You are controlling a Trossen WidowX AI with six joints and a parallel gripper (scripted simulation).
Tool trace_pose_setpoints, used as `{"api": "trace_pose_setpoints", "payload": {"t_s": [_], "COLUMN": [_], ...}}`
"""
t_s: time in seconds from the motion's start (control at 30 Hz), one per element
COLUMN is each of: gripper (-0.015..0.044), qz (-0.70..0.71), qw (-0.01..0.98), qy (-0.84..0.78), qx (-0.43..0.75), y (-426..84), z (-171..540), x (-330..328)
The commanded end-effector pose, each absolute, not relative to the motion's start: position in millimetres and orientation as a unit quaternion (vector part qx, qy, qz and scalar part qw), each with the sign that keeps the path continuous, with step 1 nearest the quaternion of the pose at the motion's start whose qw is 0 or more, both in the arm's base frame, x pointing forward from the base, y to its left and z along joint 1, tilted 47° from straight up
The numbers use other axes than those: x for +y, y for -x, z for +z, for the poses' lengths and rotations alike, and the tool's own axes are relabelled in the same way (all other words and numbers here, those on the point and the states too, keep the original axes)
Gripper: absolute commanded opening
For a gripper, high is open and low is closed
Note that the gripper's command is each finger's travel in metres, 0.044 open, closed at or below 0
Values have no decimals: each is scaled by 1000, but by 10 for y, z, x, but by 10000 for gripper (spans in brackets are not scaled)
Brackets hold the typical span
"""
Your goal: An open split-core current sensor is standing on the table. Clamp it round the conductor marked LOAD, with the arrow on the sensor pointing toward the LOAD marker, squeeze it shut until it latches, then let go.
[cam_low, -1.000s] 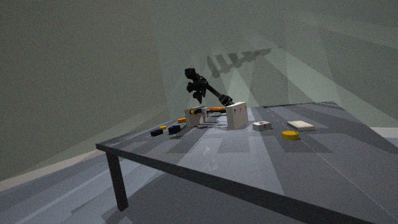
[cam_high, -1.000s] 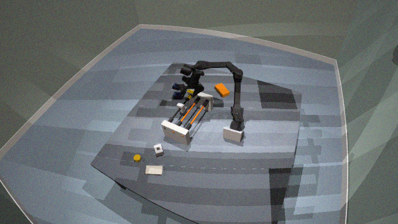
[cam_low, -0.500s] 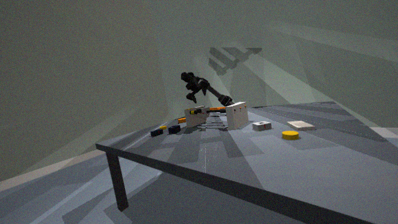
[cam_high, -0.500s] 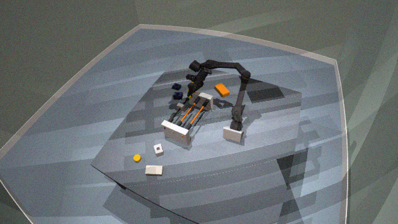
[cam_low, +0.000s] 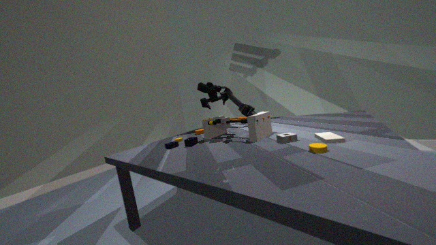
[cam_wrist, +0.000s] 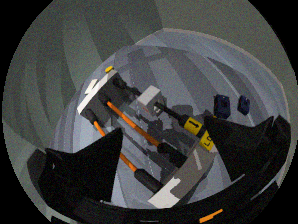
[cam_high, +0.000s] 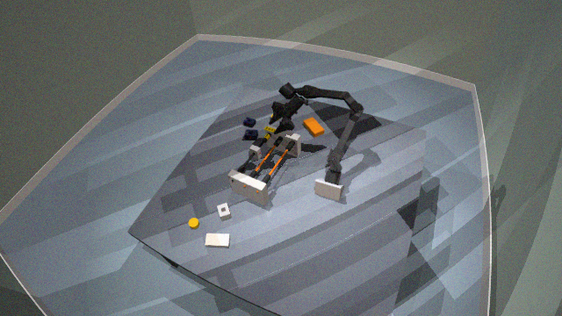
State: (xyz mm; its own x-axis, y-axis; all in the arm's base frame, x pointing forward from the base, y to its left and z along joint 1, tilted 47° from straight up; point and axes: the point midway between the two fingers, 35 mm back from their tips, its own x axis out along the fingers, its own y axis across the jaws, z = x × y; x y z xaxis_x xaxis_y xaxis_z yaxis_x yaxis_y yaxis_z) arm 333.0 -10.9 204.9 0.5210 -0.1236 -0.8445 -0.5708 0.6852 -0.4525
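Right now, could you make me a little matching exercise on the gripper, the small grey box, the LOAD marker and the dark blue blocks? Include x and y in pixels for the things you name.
1. gripper (cam_high: 274,127) (cam_low: 216,105) (cam_wrist: 164,125)
2. small grey box (cam_high: 255,152) (cam_wrist: 151,100)
3. LOAD marker (cam_high: 270,129) (cam_wrist: 206,141)
4. dark blue blocks (cam_high: 250,134) (cam_low: 191,141) (cam_wrist: 222,106)

A. yellow
B. on the black conductor (cam_high: 242,167) (cam_wrist: 172,115)
C. a pair, set apart
D. open

Pairs: 1-D, 2-B, 3-A, 4-C
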Motion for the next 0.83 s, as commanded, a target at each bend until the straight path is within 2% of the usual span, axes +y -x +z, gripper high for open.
{"api": "trace_pose_setpoints", "payload": {"t_s": [0.0,0.1,0.13,0.63,0.77,0.8], "gripper": [440,440,440,440,440,440], "qz": [217,217,187,184,108,156], "qw": [746,746,766,768,798,783], "qy": [484,484,437,432,325,391], "qx": [403,403,432,435,496,457], "y": [-3244,-3244,-3281,-3284,-3359,-3305], "z": [2127,2127,2104,2098,1981,2072], "x": [-128,-128,-124,-122,-91,-116]}}
